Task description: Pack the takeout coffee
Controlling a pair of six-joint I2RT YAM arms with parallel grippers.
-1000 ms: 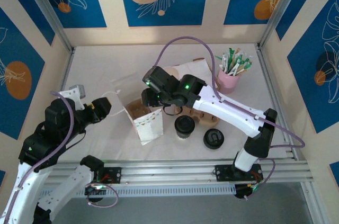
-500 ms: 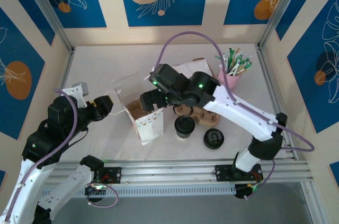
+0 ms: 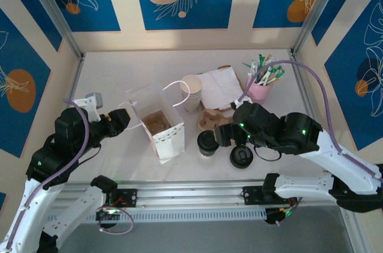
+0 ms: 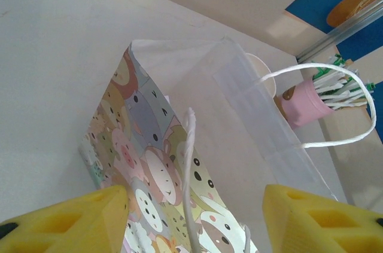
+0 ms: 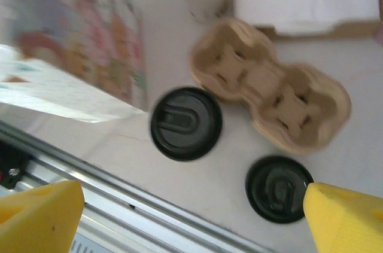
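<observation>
As our nearer right gripper hangs wide open and empty, we find the black-lidded small cream paper cup upright just ahead, centred between its jaws.

My left arm reaches in from the near-left corner, left gripper pointing right, yellow fingers apart; my right arm folds low, right gripper aimed leftward and down, jaws spread wide
</observation>
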